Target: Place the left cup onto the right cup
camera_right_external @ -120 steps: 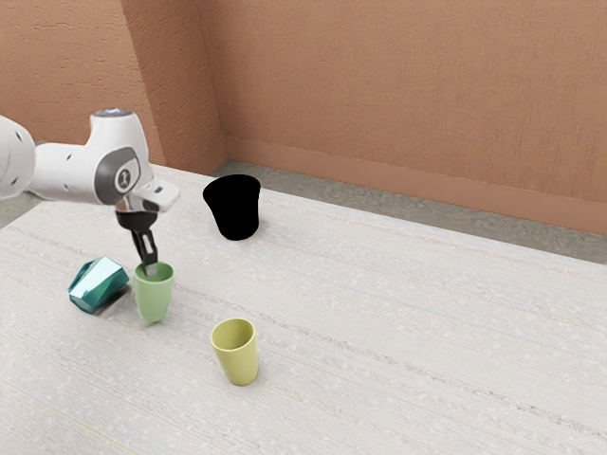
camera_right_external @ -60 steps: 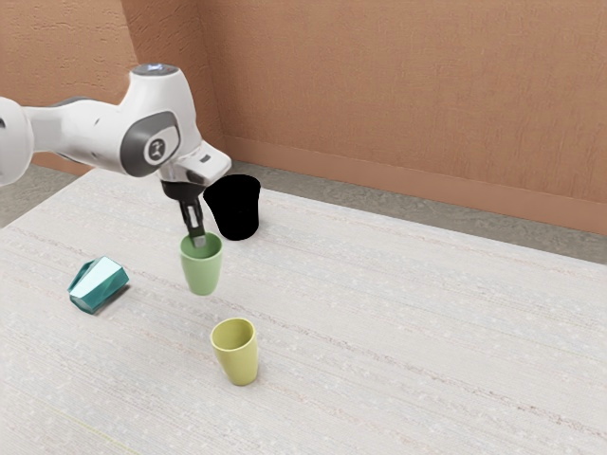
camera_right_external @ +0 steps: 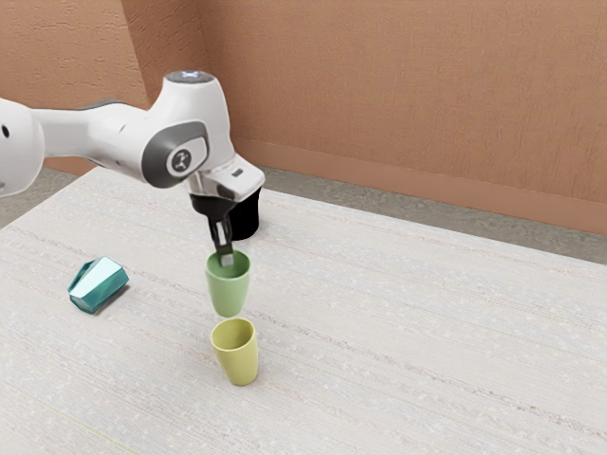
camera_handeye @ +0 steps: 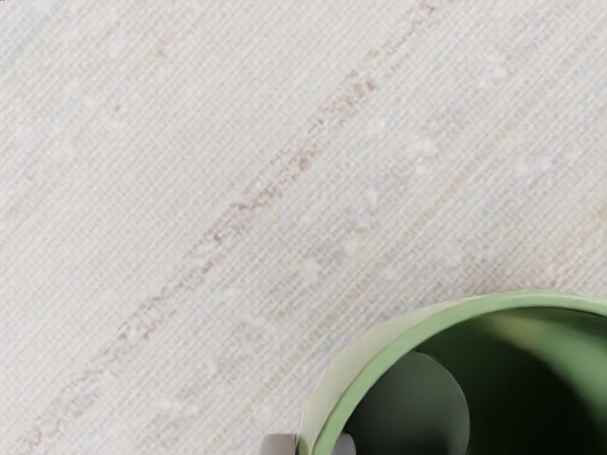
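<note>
**Green cup hanging from the hand, right over the yellow one**

So the black two-finger hand sits near the middle of the exterior view, a bit left of centre, and it's clamped on the rim of the light green plastic cup. The wrist view shows one finger inside the cup's wall and a bit of the other just outside it, so that's a proper pinch on the wall.

The light green plastic cup hangs straight below the hand, off the pale wood-grain table. It's pretty much upright: mouth up, narrow base down, long axis vertical. Directly under it, lower in the frame, the yellow-green plastic cup stands on the table, mouth up too. The two look apart, with only a thin gap between base and rim.

A black cup peeks out behind the hand, and a teal faceted block lies at the exterior view's left.
</note>
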`<action>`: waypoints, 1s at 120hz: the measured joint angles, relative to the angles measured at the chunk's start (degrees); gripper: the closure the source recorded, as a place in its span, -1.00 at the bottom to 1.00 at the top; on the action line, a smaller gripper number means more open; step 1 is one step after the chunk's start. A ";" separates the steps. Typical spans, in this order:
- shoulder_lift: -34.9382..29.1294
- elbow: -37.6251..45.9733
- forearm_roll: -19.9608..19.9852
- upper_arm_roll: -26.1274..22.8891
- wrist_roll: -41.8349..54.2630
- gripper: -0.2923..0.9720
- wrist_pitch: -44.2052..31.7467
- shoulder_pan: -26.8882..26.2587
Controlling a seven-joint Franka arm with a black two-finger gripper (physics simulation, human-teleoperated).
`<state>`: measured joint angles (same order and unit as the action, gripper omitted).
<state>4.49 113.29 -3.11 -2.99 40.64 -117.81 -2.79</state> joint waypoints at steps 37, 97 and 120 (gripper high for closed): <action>-1.19 1.55 0.19 -3.30 -2.78 0.70 0.21 0.01; -3.56 3.87 0.69 -3.55 -6.02 0.70 1.00 1.21; -3.79 4.30 0.74 -3.97 -7.13 0.70 1.80 1.78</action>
<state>0.70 117.59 -2.37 -6.96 33.51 -116.01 -1.01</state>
